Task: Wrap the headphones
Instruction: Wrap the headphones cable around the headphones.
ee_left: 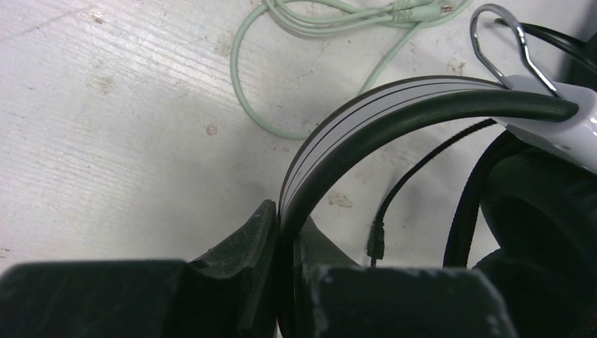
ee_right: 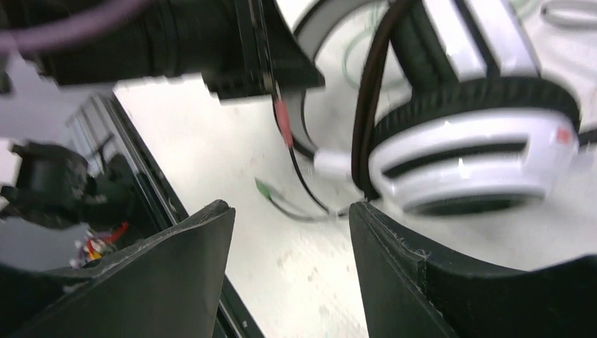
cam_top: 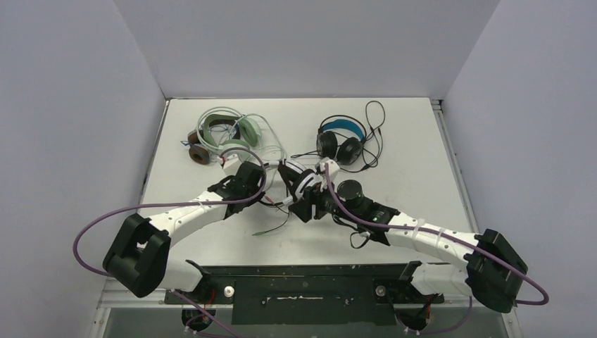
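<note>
The white headset with black stripes (cam_top: 301, 177) is held at the table's middle. My left gripper (ee_left: 285, 232) is shut on its striped headband (ee_left: 366, 109). Its white ear cup (ee_right: 472, 151) hangs just beyond my right gripper (ee_right: 290, 211), which is open and empty beside it. The headset's dark cord (ee_right: 299, 176) trails to a red plug (ee_right: 283, 120) and a green plug (ee_right: 264, 189) on the table. The mint green headset (cam_top: 236, 130) and the brown one (cam_top: 199, 151) lie at the back left. The black headset with the blue headband (cam_top: 341, 137) lies at the back right.
A loose mint green cord (ee_left: 296, 21) curls on the white table (ee_left: 105, 141) past the headband. A black cord (cam_top: 374, 130) loops by the blue-band headset. The dark rail (cam_top: 303, 278) runs along the table's near edge.
</note>
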Robot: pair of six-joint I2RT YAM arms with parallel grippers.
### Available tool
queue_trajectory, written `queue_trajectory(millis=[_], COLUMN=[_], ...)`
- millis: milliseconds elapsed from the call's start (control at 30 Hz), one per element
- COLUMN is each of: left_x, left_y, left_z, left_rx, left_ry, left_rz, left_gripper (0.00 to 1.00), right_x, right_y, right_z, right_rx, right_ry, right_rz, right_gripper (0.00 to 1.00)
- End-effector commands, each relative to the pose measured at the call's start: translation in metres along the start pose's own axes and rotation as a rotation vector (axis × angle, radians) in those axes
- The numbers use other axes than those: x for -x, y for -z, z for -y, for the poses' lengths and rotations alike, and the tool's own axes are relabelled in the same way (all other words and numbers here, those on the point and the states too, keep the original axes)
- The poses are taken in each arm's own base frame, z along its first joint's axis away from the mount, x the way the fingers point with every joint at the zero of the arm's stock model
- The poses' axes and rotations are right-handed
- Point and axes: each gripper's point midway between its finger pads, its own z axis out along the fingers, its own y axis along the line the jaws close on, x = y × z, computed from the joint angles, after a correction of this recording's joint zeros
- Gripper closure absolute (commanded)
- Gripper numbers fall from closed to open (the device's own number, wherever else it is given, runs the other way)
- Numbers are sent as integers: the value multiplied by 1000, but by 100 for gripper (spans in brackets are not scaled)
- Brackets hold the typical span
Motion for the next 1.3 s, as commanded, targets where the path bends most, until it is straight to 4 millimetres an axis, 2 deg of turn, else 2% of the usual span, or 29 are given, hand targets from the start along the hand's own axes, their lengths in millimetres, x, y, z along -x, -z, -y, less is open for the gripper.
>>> queue_trajectory(millis=[0,167,400,500,600,733,867,1000,1100,1267], left_x=[16,8,-1,-2,-1,3,15,40,56,85], left_y=[-6,-19,-27,-29,-27,-21,-7,22,43,79], left_z=[25,14,4,3,4,9,21,40,47,63], left_rx=[-109,-84,-47,-48,-58,-75,-111,-168,-165,-212], left_ry=[68,65,52,52,54,57,56,51,43,10], left_rz=[54,40,25,25,23,27,30,57,62,97], left_gripper=[100,100,100,100,100,100,100,100,100,100], right_x=[-31,-59,-75,-69,-58,-39,-24,-17,-8,19], right_y=[12,10,-5,-1,7,26,46,66,76,89], right_z=[15,32,17,28,43,63,78,106,117,110], right_rx=[-92,-203,-132,-183,-212,-247,-316,-443,-469,-410], right_ry=[-13,-28,192,197,121,33,30,-7,-18,53], right_rz=[-20,-27,-42,-36,-20,48,93,128,156,228], right_gripper=[39,39,36,37,37,27,27,29,28,21])
